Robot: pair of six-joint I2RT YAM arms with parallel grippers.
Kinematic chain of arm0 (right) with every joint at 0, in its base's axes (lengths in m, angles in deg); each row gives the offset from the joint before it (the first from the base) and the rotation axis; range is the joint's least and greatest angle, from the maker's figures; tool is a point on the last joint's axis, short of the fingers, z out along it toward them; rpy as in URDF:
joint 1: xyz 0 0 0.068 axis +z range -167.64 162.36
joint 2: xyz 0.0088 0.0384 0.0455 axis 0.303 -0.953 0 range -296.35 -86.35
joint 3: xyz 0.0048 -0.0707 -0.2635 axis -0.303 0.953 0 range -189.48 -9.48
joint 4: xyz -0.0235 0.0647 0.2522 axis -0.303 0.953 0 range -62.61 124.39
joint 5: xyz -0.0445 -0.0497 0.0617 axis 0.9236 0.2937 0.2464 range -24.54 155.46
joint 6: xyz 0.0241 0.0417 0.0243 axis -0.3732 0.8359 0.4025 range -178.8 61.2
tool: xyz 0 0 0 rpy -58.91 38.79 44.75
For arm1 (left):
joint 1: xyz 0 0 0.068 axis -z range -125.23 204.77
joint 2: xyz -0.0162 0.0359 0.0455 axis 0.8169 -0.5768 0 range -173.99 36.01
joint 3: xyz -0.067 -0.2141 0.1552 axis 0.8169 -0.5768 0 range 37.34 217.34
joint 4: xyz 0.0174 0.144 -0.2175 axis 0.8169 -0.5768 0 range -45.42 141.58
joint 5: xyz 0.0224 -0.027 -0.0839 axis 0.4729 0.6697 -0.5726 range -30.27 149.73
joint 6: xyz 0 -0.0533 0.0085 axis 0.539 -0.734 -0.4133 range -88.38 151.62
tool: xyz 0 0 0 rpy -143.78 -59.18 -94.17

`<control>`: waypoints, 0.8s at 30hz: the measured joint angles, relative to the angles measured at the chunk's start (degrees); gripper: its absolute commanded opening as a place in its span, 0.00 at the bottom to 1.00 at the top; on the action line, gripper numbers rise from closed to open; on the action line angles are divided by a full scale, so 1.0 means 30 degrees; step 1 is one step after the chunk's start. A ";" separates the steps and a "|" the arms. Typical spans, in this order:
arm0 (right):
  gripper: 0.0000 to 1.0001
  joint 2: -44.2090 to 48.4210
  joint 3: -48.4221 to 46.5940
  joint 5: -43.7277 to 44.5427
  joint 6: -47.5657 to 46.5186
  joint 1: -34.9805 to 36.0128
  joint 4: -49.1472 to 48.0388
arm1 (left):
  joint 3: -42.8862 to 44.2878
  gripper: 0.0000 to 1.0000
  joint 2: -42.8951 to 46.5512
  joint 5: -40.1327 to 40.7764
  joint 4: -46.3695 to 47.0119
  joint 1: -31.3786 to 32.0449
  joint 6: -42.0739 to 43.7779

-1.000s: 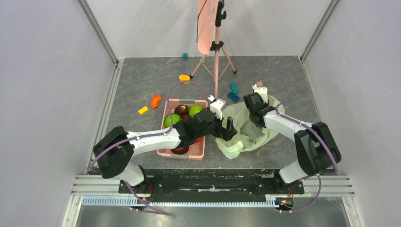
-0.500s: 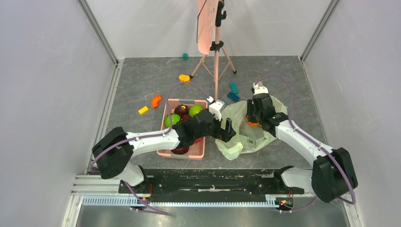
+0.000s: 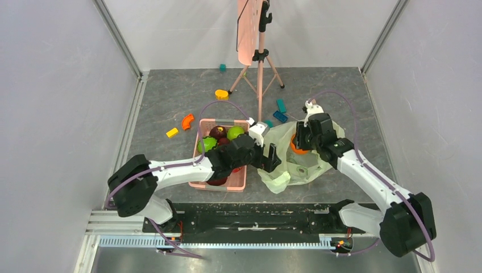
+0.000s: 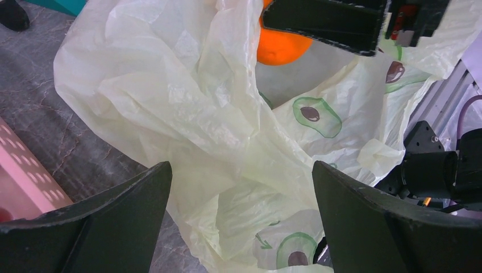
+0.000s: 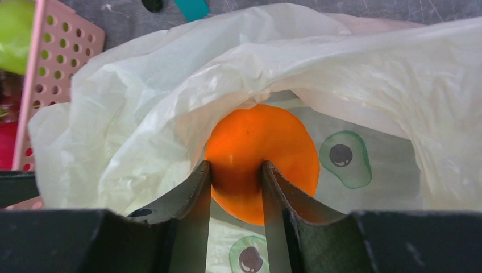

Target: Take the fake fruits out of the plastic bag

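Since a second ago the right arm (image 3: 364, 170) has risen, and the orange (image 3: 295, 144), unseen then, has come up with it. Its jaws are narrowed on the orange (image 5: 258, 145) and hold it still inside the bag. Film (image 5: 170, 96) still rings the orange in the right wrist view, so I count it as lifted but not yet clear. My left jaws stand wide over the bag's near-left edge, with film (image 4: 187, 114) lying between them unpinched, so they hold nothing. The basket (image 3: 227, 120), a small gap away from the bag's left side, already carries two green fruits (image 3: 235, 132) and some dark red ones, so I judge most of the job done. The bag lies slumped on the surface. I see no other bulge in it, though the folds hide parts, so I cannot rule out one more fruit. What is left is to carry the orange free of the film, set it down, likely in the basket, and then check the bag.
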 measured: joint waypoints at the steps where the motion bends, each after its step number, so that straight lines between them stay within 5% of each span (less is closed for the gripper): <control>1: 0.32 0.0255 -0.0036 -0.0124 0.0000 0.0000 0.0102 | -0.0051 1.00 0.0131 0.0029 -0.0007 0.0000 0.0007; 15: 0.33 0.3483 -0.4146 -0.2951 0.0015 0.0000 0.2863 | 0.0160 1.00 0.5457 0.1239 -0.2790 0.0000 0.0117; 24: 0.33 0.3257 -0.5683 -0.5843 0.0539 0.1224 0.2528 | 0.1698 1.00 1.1198 0.4750 -0.6681 -0.0007 0.1756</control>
